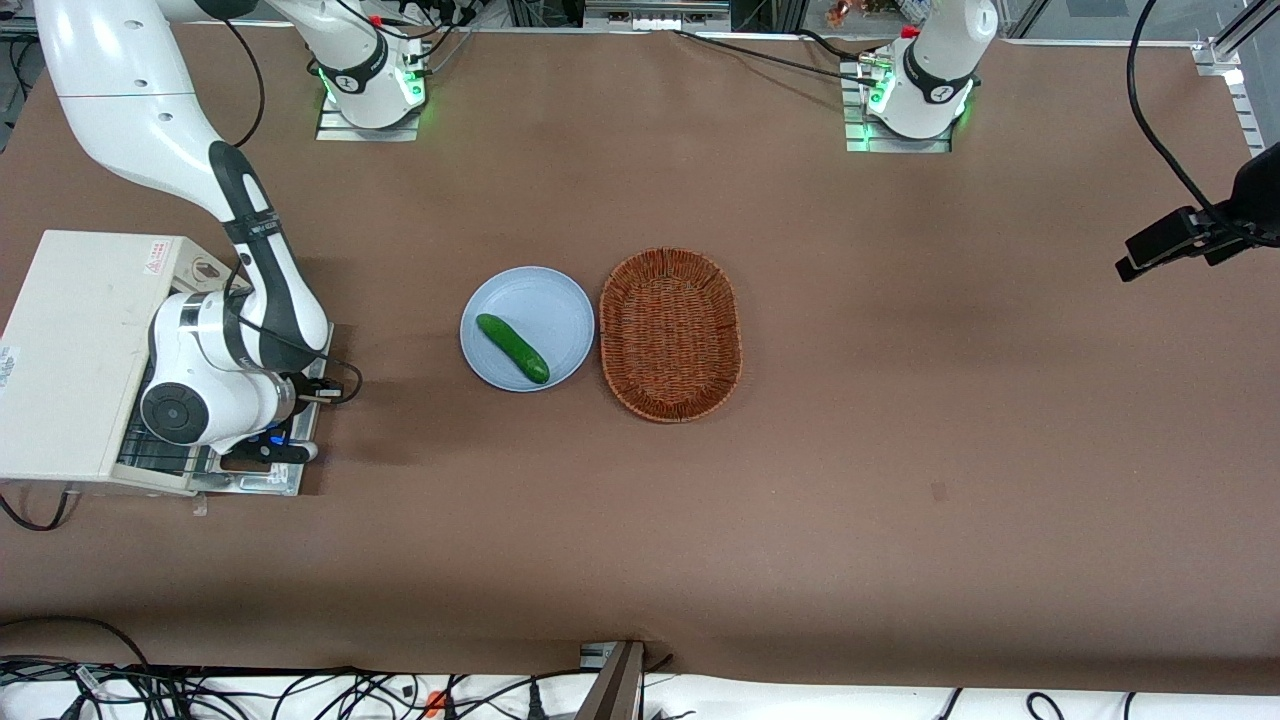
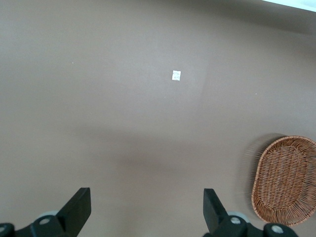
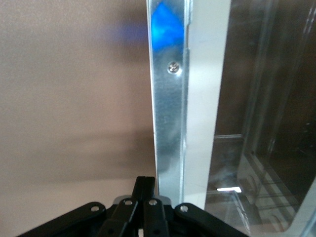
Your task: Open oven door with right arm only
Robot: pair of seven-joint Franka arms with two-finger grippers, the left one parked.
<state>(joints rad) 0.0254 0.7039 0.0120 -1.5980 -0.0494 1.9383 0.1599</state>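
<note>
Oven door (image 1: 262,478) folded flat open, silver frame, dark glass. Pincer (image 1: 268,450) over it, fingers pinched together. One plate (image 1: 560,300), one cucumber (image 1: 512,347), one basket (image 1: 670,335) on desk (image 1: 900,450).

We see the right arm (image 1: 150,120) in glossy white shells with black joint bands and a round grey end cap. A thin black cable trails beside its black gripper (image 1: 268,450)

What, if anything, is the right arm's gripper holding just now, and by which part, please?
It cannot be told. The gripper sits over the lowered oven door in front of the oven, at the door's metal frame edge, but a grasp isn't visible.
</note>
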